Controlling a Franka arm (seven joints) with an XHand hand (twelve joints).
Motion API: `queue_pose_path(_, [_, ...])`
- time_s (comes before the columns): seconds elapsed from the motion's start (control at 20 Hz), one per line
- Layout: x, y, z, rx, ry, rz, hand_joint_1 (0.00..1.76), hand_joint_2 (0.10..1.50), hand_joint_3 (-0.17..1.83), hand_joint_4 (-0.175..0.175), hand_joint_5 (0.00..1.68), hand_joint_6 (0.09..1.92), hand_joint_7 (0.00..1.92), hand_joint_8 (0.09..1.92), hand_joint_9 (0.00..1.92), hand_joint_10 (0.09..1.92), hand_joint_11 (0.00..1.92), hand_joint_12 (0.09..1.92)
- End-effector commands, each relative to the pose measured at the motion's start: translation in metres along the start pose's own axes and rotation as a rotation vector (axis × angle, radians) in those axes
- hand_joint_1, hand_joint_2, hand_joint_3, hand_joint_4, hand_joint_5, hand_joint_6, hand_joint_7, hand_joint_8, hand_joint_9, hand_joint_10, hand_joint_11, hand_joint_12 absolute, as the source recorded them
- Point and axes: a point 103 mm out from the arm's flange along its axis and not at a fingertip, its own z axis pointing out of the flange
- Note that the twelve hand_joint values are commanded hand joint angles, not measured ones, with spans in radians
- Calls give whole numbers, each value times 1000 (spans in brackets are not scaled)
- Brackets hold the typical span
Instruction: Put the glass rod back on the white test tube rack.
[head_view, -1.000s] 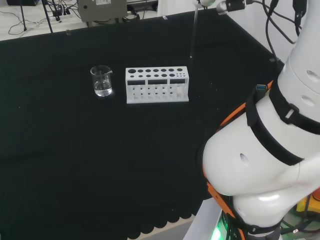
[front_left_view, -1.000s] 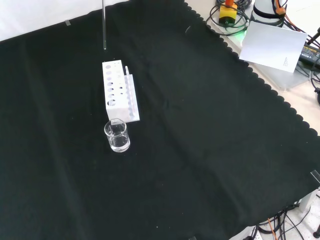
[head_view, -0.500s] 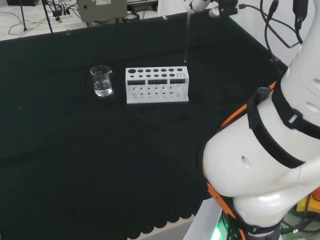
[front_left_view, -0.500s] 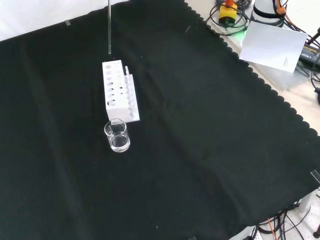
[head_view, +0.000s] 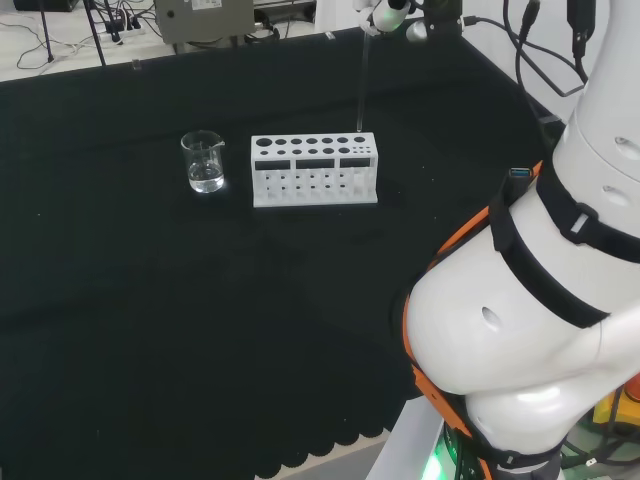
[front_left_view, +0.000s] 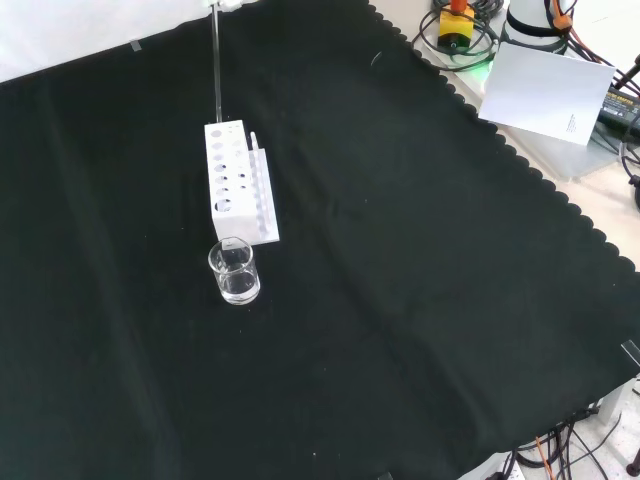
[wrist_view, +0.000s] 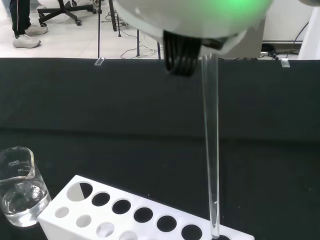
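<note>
The white test tube rack (head_view: 315, 170) stands on the black cloth, also seen in the front view (front_left_view: 235, 180) and close up in the wrist view (wrist_view: 135, 215). The hand (head_view: 385, 12) is at the head view's top edge, shut on the top of the clear glass rod (head_view: 361, 85). The rod hangs upright, its lower tip just over the rack's right end in the head view. In the front view the rod (front_left_view: 216, 65) comes down to the rack's far end. In the wrist view the rod (wrist_view: 212, 150) ends right at an end hole, below the blurred hand (wrist_view: 195, 15).
A small glass beaker (head_view: 203, 162) holding some clear liquid stands left of the rack in the head view, and nearer than the rack in the front view (front_left_view: 234, 271). The arm's white links (head_view: 540, 300) take up the head view's right. The cloth's scalloped edge (front_left_view: 520, 160) runs at the front view's right.
The hand has carried the rod leftward in the head view, from beyond the rack's right end to over it. The rod's tip is now lower, close to the rack's top.
</note>
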Motion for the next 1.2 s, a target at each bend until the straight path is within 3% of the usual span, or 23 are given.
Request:
queue_pose_path(0.05, [-4,7,10,8,13,1,1327,606,771,-175,1213,565,1322,902,1711,583,1595,957])
queue_pose_path(0.85, [-12,6,24,29,21,5,1327,606,772,-175,1214,564,1323,902,1711,582,1594,958])
queue_pose_path(1.2, [-18,7,45,60,38,11,1327,605,773,-175,1214,564,1323,902,1712,582,1594,958])
